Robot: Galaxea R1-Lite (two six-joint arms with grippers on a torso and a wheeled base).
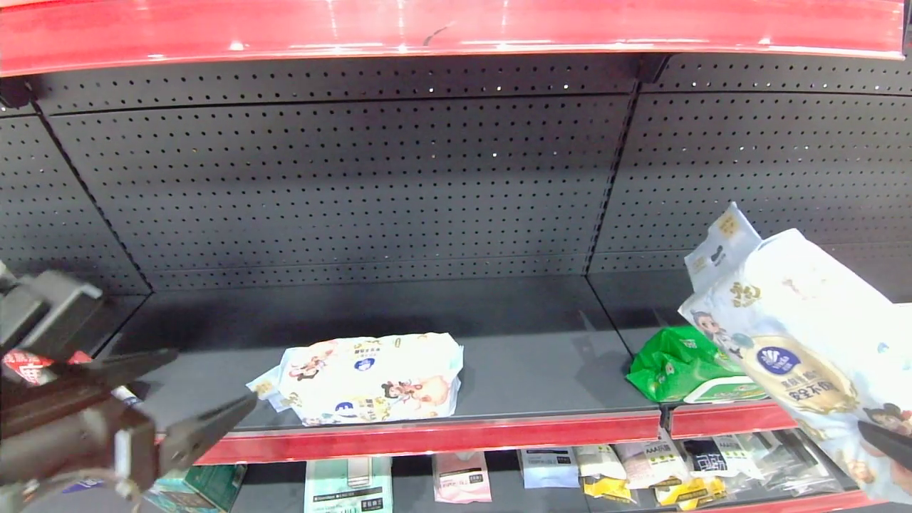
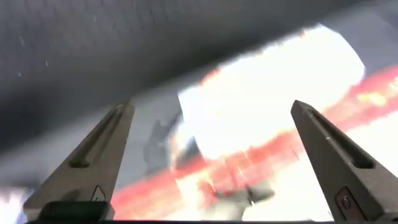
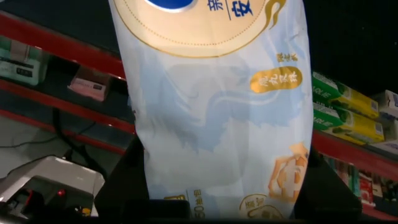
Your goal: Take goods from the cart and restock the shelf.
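Nearest on the left, the left claw (image 1: 214, 377) hangs in front of the shelf edge with its two dark fingers (image 2: 102, 149) spread wide and nothing between them. On the right, the right claw (image 3: 224, 183) pinches the lower end of a large white soft pack (image 1: 791, 335) printed with cartoon figures. The pack stands tilted in the air before the right part of the shelf (image 1: 541, 356), its top leaning inward.

Past the claws runs the shelf's red front strip (image 1: 442, 434). Below that strip, small packets (image 1: 641, 463) lie in a row on a lower shelf.

On the dark shelf board, a second white cartoon pack (image 1: 370, 377) lies flat close to the front edge, left of the middle. A green pack (image 1: 673, 363) lies well to its right, just beside the held pack and partly hidden by it.

Behind them rises the dark perforated back panel (image 1: 356, 185), and a red shelf front (image 1: 427, 25) runs across above it.
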